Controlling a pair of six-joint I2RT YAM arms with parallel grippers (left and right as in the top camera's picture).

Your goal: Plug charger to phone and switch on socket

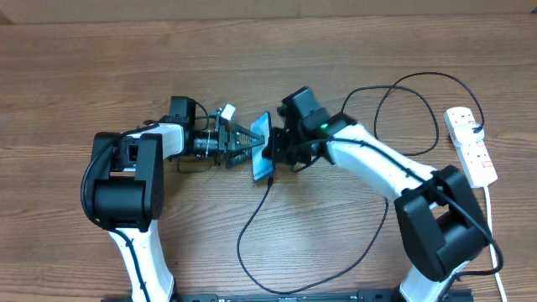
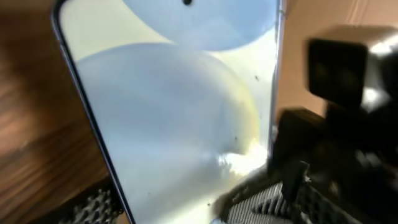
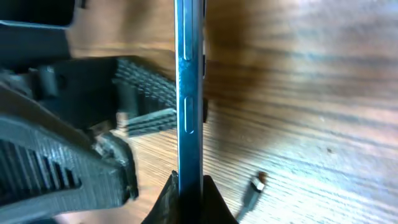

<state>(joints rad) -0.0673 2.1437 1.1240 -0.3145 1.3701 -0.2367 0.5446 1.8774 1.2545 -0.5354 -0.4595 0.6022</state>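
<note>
While the right tool (image 3: 188, 206) pinches the phone (image 1: 262, 148) across its thin body at the middle of the worktop (image 1: 101, 59), the left tool (image 1: 248, 144) stands spread at the screen side; whether it grips I cannot tell. The tip of the charger (image 3: 249, 196) lies loose nearby, so plugging in is the step in hand. Next, a tool must take that tip and align it with the port; the socket (image 1: 470, 147) sits by the right edge.

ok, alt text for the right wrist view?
A phone seen edge-on runs vertically through the frame, pinched at its lower end by the right end effector, above a wooden table. The left end effector sits close on its left; the charger's connector tip lies unplugged on the wood at lower right.
</note>
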